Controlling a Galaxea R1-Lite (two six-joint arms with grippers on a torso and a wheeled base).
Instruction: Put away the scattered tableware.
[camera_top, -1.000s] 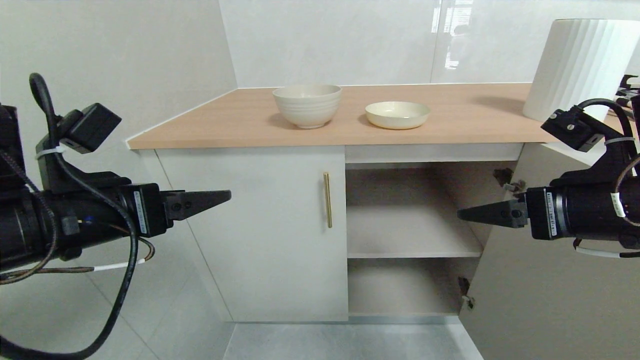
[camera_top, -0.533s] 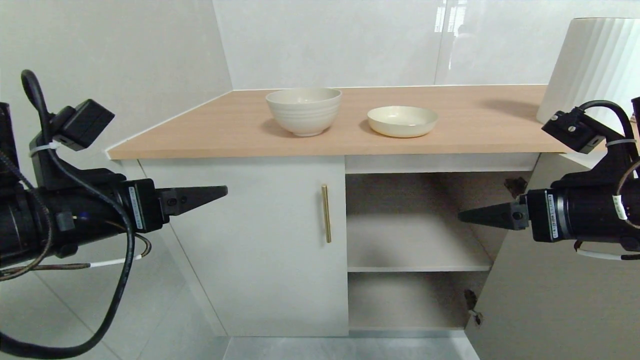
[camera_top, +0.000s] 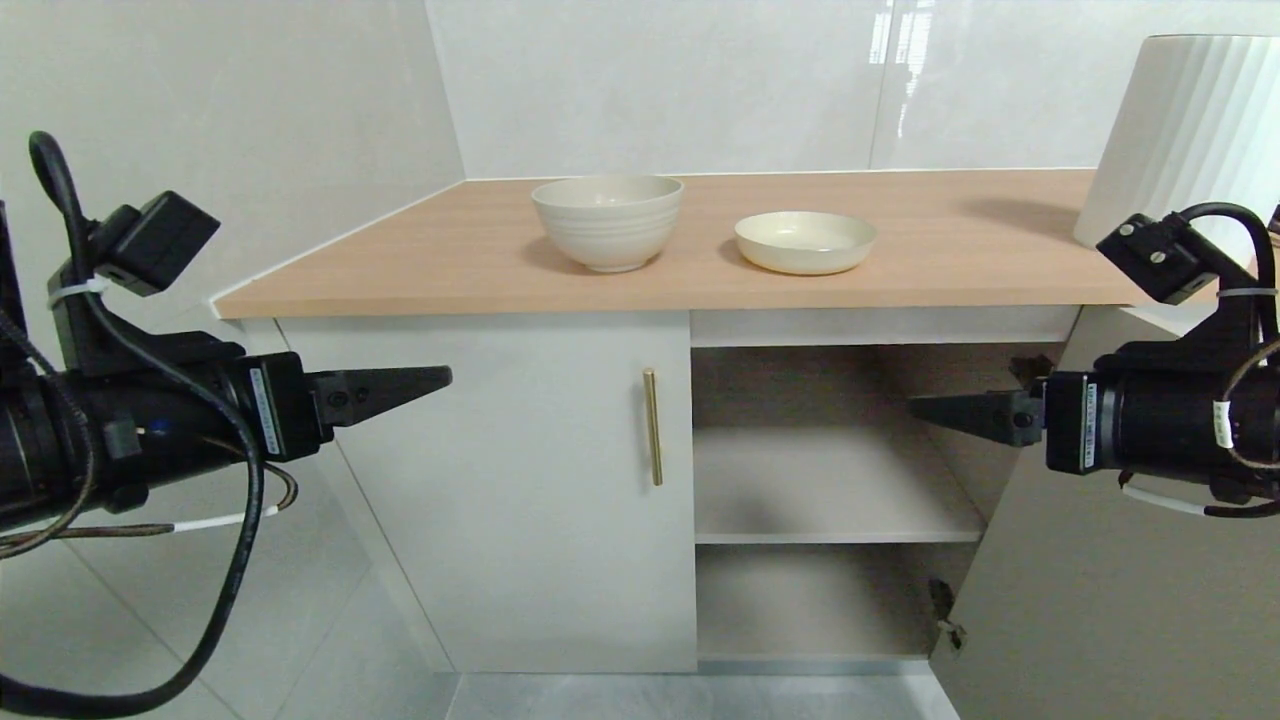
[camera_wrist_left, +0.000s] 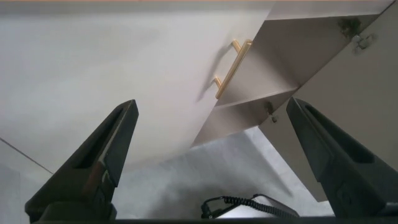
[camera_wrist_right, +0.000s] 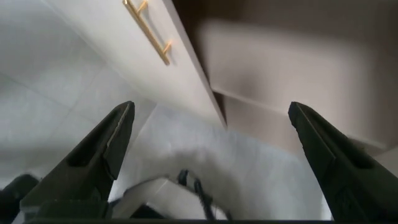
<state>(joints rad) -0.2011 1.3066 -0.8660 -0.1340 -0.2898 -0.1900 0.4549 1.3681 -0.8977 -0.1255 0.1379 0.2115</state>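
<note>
A ribbed cream bowl (camera_top: 608, 221) and a shallow cream dish (camera_top: 805, 241) sit side by side on the wooden countertop (camera_top: 420, 262). Below it the cabinet's right half stands open, showing two bare shelves (camera_top: 830, 495). My left gripper (camera_top: 440, 379) hangs in front of the closed left door, below counter height, with its fingers (camera_wrist_left: 93, 165) spread wide and nothing between them. My right gripper (camera_top: 920, 408) is level with the open compartment's upper shelf, beside the swung-out door. Its fingers (camera_wrist_right: 99, 155) are wide apart and hold nothing.
The closed left door carries a vertical brass handle (camera_top: 652, 427). The open right door (camera_top: 1090, 590) swings out toward me at the right. A tall white ribbed lamp shade (camera_top: 1190, 130) stands on the counter's right end. Grey tiled floor (camera_top: 690, 697) lies below.
The camera came closer to the cabinet between the first two frames. Since then the right gripper has risen slightly and edged left; the left arm rose a little.
</note>
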